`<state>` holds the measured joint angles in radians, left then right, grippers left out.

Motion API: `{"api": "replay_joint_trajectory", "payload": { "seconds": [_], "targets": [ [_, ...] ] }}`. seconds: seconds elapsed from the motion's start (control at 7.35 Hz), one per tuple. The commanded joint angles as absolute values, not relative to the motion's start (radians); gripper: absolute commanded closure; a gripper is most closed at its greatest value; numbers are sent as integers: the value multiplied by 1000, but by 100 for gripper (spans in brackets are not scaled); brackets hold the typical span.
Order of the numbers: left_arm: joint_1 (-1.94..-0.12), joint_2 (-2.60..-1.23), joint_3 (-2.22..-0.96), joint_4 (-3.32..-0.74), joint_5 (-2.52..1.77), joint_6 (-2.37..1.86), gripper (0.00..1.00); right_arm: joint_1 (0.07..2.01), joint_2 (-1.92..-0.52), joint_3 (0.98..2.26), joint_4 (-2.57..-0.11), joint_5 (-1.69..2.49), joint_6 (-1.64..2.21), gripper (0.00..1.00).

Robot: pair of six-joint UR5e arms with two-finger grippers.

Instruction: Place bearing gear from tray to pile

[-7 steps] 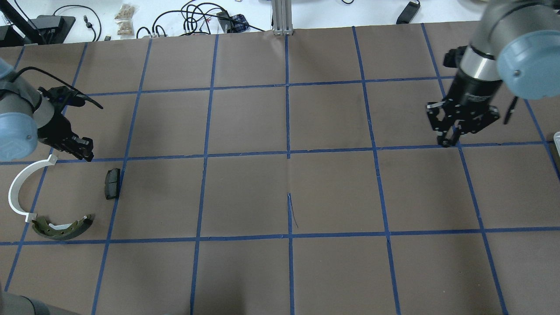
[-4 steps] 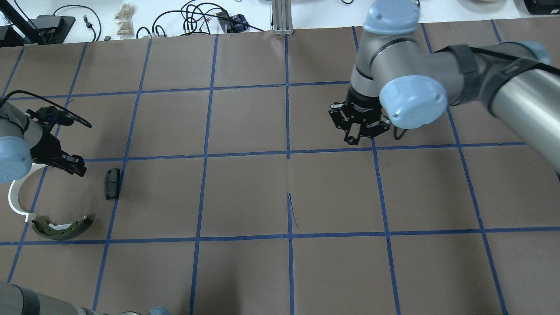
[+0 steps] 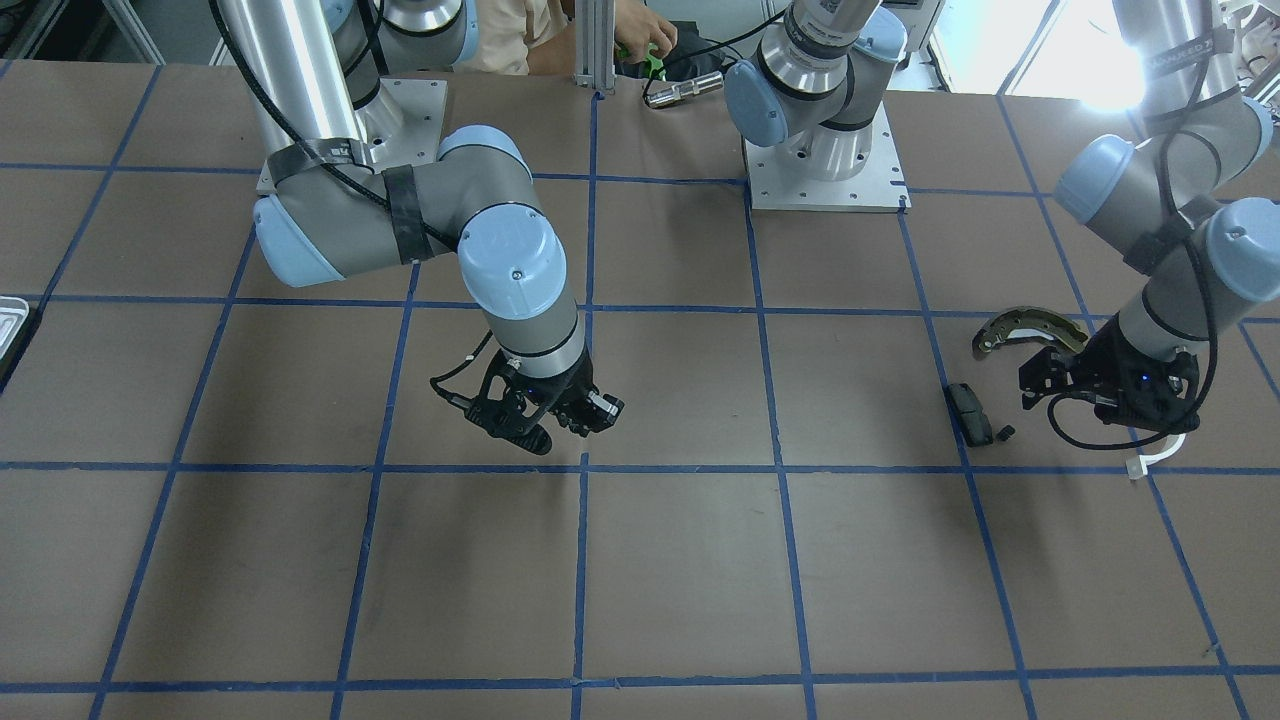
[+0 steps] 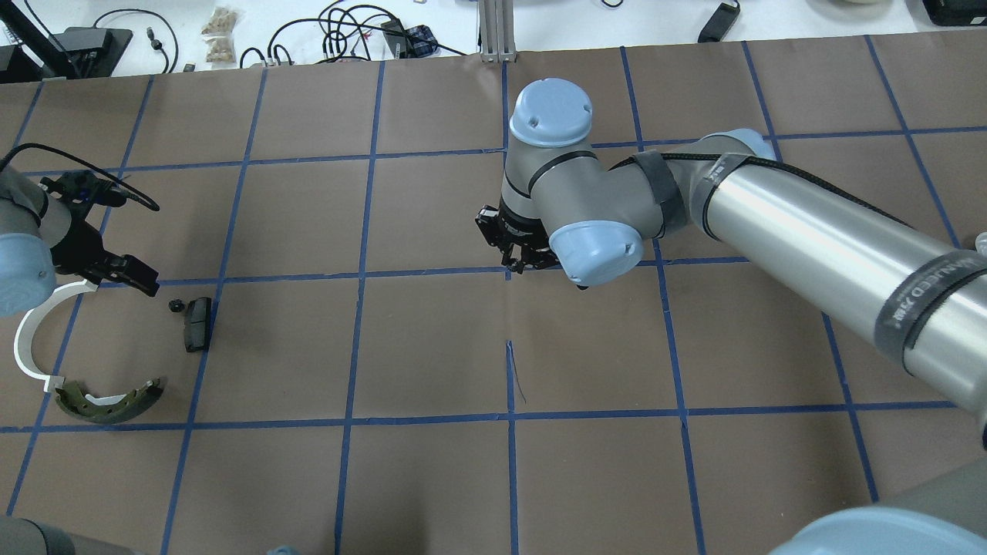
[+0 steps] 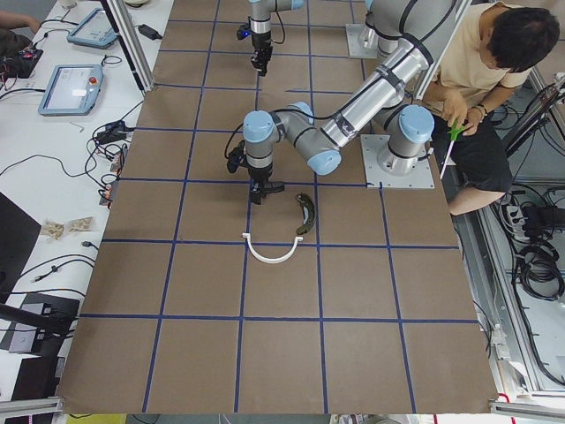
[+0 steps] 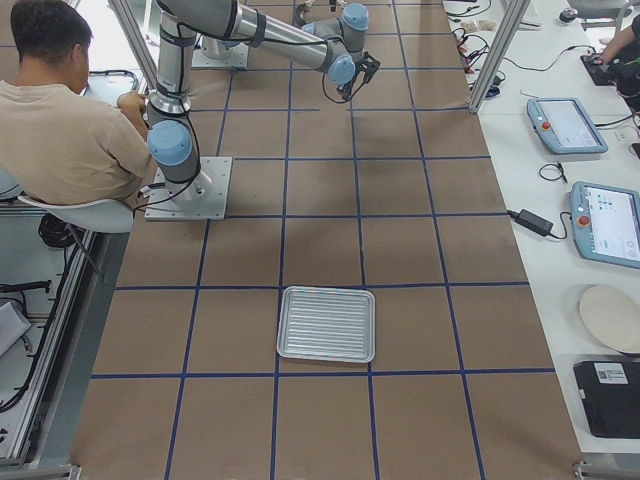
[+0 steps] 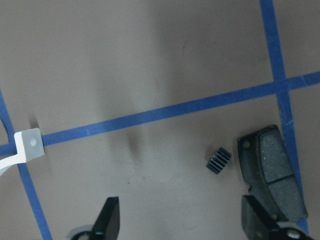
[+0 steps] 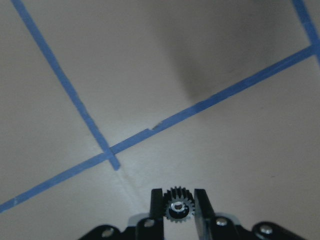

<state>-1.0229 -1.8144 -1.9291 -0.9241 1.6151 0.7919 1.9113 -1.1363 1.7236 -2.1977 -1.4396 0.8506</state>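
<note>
Right gripper: fingers pinched tight on the bearing gear, a small black toothed wheel with a shiny hub, sitting bottom centre of the right wrist view.
Right arm: it reaches in from the right edge of the overhead view. Its gripper hangs above a blue tape crossing, right about mid-frame over the brown table.
Tray: lower middle of the exterior right view, lying flat and ridged, well apart from both grippers.
Left gripper: fingers spread wide apart, low over the table at the left edge of the overhead view.
Second gear: on the table right of centre in the left wrist view, just beside the black pad, with a thin gap between them.
Pile: lower left of the overhead view. The white arc curves along the frame's left edge and the brake shoe lies at its lower end. Whether those two touch, I cannot tell. The pad sits to their right.
Bearing gear against pile: well apart, the gear mid-frame and the pile far left.
</note>
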Motion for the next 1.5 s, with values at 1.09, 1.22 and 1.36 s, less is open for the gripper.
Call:
{"api": "replay_joint_trajectory", "payload": {
  "seconds": [1.09, 1.22, 1.36],
  "targets": [
    [-1790, -1871, -1829, -972, 1530, -268, 0, 1606, -1463, 1370, -1467, -1517, 135, 0],
    [-1846, -1928, -1795, -965, 1460, -302, 0, 1618, -1491, 1382, -1468, -1546, 68, 0],
    [-1902, -1968, -1772, -930, 1462, -326, 0, 1618, -1494, 1419, -1488, -1540, 66, 0]
  ]
}}
